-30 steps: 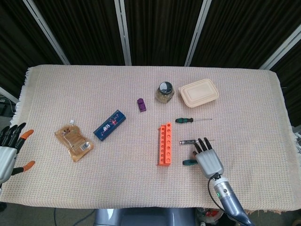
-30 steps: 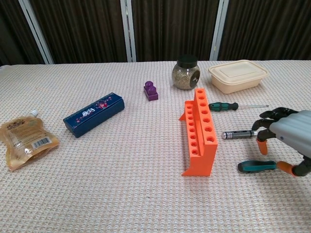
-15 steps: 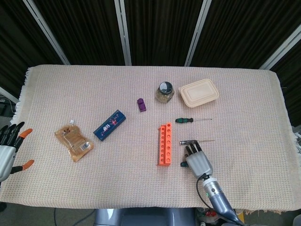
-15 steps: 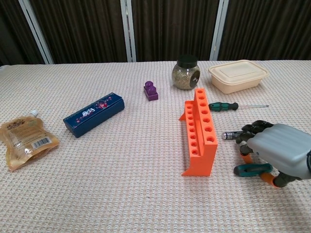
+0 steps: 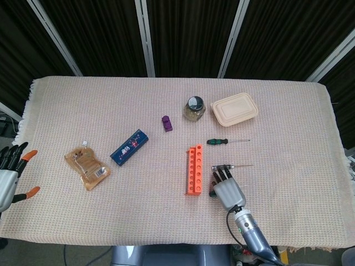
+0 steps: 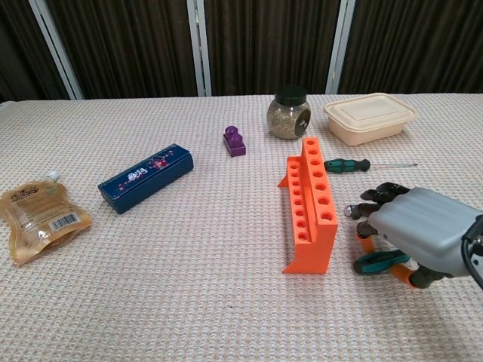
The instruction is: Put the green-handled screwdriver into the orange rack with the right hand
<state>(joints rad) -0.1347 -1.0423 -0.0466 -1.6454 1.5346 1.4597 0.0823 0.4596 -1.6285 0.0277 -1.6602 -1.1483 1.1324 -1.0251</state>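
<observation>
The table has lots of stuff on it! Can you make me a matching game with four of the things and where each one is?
Things:
1. glass jar
2. snack pouch
3. purple block
4. orange rack

Places:
A. nearest the table's left edge
B. just left of the right hand
C. right beside the beige lidded container
D. between the jar and the blue box

Pairs: 1-C, 2-A, 3-D, 4-B

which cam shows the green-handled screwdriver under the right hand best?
Chest view: the green-handled screwdriver shows its handle below the right hand, beside the orange rack. Head view shows only a sliver of the handle at the hand's edge.
</observation>
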